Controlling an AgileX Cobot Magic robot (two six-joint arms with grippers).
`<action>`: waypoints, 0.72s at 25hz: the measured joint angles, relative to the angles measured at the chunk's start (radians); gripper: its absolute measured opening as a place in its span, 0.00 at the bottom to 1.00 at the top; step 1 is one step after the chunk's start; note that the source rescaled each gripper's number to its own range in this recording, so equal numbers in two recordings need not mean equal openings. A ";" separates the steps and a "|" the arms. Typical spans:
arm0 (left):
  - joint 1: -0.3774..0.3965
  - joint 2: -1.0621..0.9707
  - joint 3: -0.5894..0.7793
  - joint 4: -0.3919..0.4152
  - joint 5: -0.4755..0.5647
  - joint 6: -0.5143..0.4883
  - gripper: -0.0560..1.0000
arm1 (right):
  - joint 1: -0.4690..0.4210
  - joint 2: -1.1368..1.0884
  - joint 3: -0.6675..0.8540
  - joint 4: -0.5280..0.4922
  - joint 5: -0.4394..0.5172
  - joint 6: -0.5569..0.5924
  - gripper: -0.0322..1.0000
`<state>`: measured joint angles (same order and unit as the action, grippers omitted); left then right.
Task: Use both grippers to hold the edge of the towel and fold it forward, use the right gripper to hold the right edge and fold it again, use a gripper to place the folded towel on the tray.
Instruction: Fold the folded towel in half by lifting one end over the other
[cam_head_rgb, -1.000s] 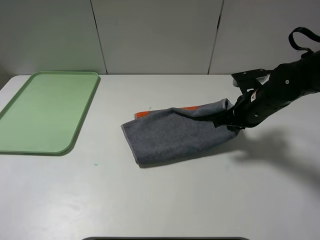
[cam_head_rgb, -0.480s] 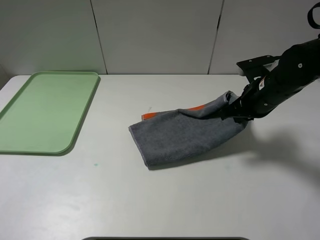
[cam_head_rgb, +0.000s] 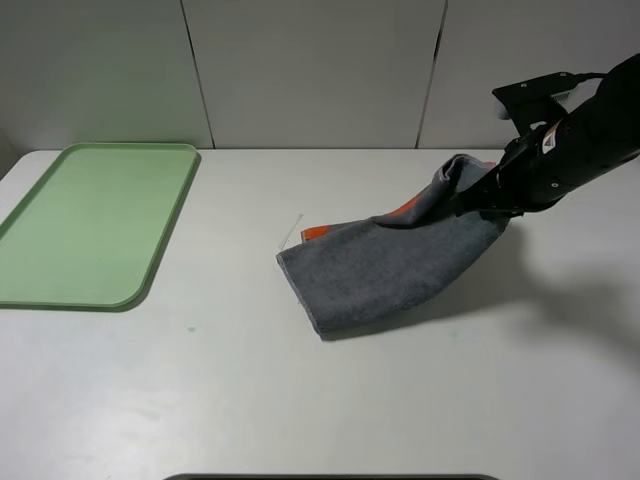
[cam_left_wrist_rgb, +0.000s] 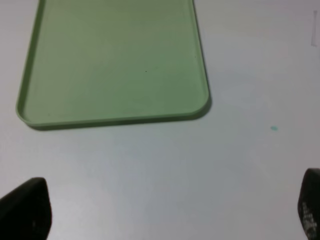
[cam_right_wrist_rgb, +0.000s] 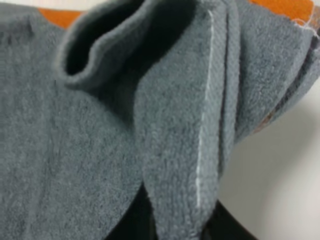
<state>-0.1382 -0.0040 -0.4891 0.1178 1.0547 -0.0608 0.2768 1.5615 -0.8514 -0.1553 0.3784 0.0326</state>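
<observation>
A white counter (cam_head_rgb: 300, 400) seen from above, with pale wall panels (cam_head_rgb: 310, 70) behind it. A light green tray (cam_head_rgb: 90, 225) lies at the far left, well apart from the towel (cam_head_rgb: 385, 270), with only white counter and a tiny teal speck (cam_head_rgb: 190, 328) between them.

The dark grey towel, folded once, lies right of centre. Its left part rests flat on the counter. Its right end rises off the surface, pinched between the right fingers (cam_head_rgb: 480, 203), which are closed on the bunched grey hem. An orange band (cam_head_rgb: 405, 212) peeks out along the towel's far side. The right wrist view is filled with grey folds and the pale stitched hem, so little else shows there.

The left fingers (cam_left_wrist_rgb: 27, 210) stand wide apart, holding nothing, above the counter near the tray's corner.

Compared with a second ago, the right arm is higher and farther right. The towel's right end is lifted more, and its left end has slid to the right across the counter. The tray has not moved.
</observation>
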 joint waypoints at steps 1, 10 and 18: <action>0.000 0.000 0.000 0.000 0.000 0.000 1.00 | 0.010 -0.003 0.000 -0.009 0.004 0.007 0.14; 0.000 0.000 0.000 0.000 0.000 0.000 1.00 | 0.167 -0.008 0.000 -0.115 0.052 0.120 0.14; 0.000 0.000 0.000 0.000 0.000 0.000 1.00 | 0.323 -0.008 0.000 -0.195 0.078 0.269 0.14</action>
<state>-0.1382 -0.0040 -0.4891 0.1178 1.0547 -0.0608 0.5995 1.5535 -0.8514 -0.3503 0.4568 0.3018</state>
